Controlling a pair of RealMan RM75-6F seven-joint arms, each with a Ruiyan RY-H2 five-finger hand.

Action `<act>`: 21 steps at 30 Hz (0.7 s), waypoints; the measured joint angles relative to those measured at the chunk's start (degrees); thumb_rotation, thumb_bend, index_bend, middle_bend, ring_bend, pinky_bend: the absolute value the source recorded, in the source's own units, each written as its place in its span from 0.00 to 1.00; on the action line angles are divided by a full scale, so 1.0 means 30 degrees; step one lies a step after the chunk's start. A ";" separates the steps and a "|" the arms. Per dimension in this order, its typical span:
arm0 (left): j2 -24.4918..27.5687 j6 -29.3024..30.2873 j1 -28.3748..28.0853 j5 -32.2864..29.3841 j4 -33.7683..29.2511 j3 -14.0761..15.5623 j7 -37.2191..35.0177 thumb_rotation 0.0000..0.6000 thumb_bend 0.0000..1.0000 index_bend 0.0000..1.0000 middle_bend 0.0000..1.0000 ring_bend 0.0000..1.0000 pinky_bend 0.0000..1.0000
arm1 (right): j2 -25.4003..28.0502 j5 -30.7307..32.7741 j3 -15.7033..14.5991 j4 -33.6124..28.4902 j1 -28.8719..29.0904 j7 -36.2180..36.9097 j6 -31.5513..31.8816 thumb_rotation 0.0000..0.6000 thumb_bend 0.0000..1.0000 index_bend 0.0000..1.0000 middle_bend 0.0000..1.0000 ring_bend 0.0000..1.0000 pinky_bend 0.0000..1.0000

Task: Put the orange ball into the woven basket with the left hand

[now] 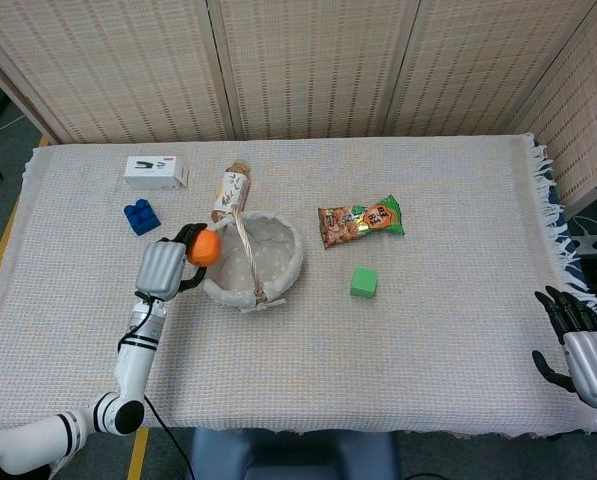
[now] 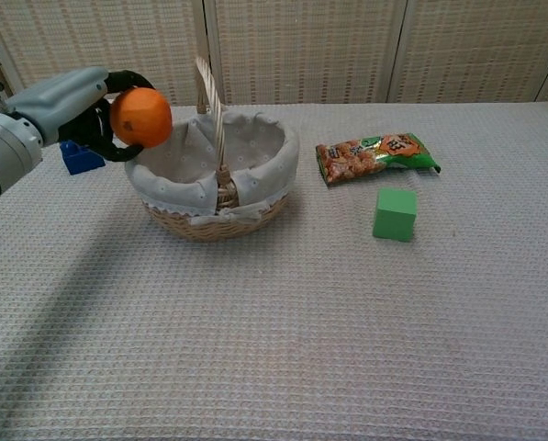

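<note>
Fingers (image 2: pixel 117 147) of the left hand (image 1: pixel 164 268) cup round orange ball (image 2: pixel 140 117) beside cloth-lined woven basket (image 2: pixel 191 220).

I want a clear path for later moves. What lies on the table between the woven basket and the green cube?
Nothing: between the woven basket and the green cube there is only bare cloth. Both the head and chest views show it.
</note>
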 measured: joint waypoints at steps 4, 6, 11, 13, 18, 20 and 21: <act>0.0048 0.0371 -0.0021 -0.0335 -0.0645 -0.0271 0.0059 1.00 0.50 0.52 0.47 0.56 0.52 | -0.0010 0.0108 0.0017 -0.0048 0.0049 -0.0109 -0.0103 1.00 0.27 0.00 0.00 0.00 0.14; 0.0187 0.0544 -0.0018 -0.0499 -0.1155 -0.0394 0.0124 1.00 0.50 0.53 0.48 0.56 0.52 | -0.0013 0.0153 0.0024 -0.0067 0.0075 -0.0155 -0.0158 1.00 0.27 0.00 0.00 0.00 0.14; 0.0608 0.0703 0.0101 -0.0979 -0.2576 -0.0503 0.0072 1.00 0.50 0.53 0.50 0.57 0.52 | -0.0010 0.0152 0.0016 -0.0101 0.0077 -0.0188 -0.0144 1.00 0.27 0.00 0.00 0.00 0.14; 0.0813 0.0634 0.0187 -0.1349 -0.3231 -0.0494 -0.0089 1.00 0.50 0.53 0.50 0.57 0.52 | -0.0011 0.0139 0.0013 -0.0100 0.0061 -0.0176 -0.0105 1.00 0.27 0.00 0.00 0.00 0.14; 0.0922 0.0489 0.0231 -0.1924 -0.3608 -0.0186 -0.0202 1.00 0.50 0.51 0.50 0.57 0.51 | -0.0025 0.0158 0.0017 -0.0093 0.0069 -0.0193 -0.0113 1.00 0.27 0.00 0.00 0.00 0.14; 0.0804 0.0508 0.0207 -0.2000 -0.3581 -0.0138 -0.0300 1.00 0.50 0.48 0.49 0.57 0.50 | -0.0029 0.0200 0.0028 -0.0097 0.0087 -0.0219 -0.0148 1.00 0.27 0.00 0.00 0.00 0.14; 0.0709 0.0544 0.0188 -0.2020 -0.3556 -0.0125 -0.0407 1.00 0.49 0.46 0.49 0.57 0.49 | -0.0031 0.0227 0.0036 -0.0104 0.0103 -0.0238 -0.0176 1.00 0.27 0.00 0.00 0.00 0.14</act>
